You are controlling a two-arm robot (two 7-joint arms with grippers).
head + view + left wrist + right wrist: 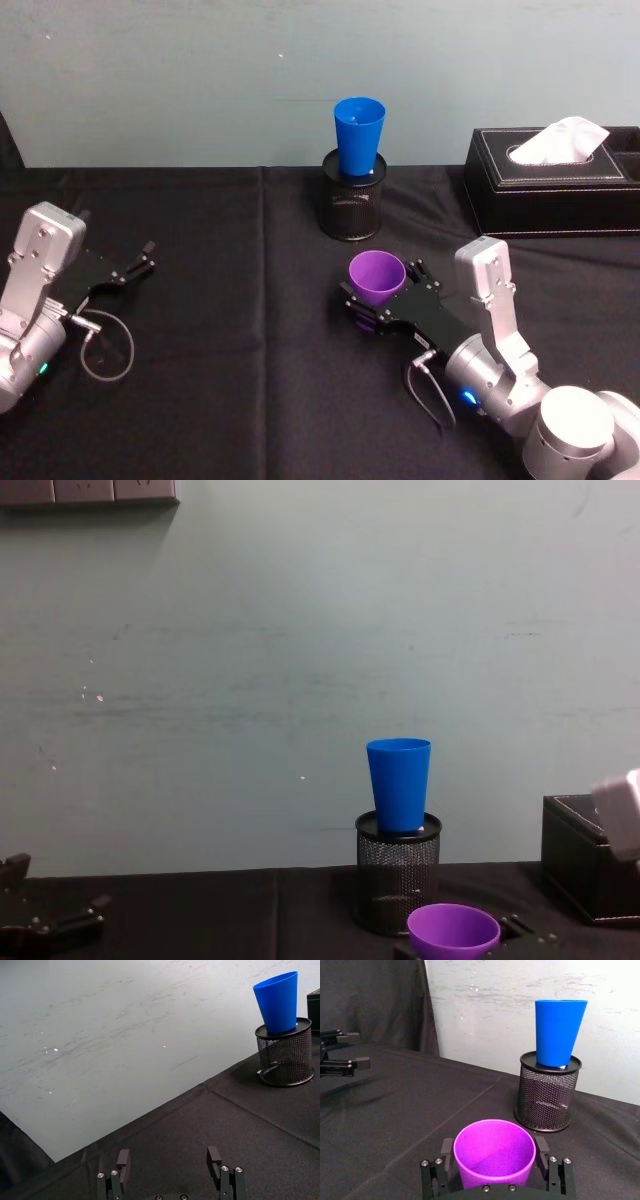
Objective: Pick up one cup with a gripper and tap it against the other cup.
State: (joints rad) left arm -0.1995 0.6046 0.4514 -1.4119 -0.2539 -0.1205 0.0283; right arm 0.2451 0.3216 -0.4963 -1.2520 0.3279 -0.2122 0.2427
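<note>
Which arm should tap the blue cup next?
Right. The right pincer is open around the purple cup, close in front of the blue cup on the mesh holder. The left pincer sits open, empty, far off.

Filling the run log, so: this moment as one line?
right gripper: jaws open around purple cup | blue cup: upright in mesh holder, not yet tapped | left gripper: open, idle at left

the bright blue tapered plastic cup (359,135) stands on top of the black mesh pen holder (353,205), at the back middle of the black cloth-covered table (230,340). right of the holder sits the black tissue box (555,185). before the holder, slightly right, the purple tapered plastic cup (377,276) sits upright between the fingers of the right gripper (382,284). the left gripper (135,266) lies well apart, at the table's left.
</note>
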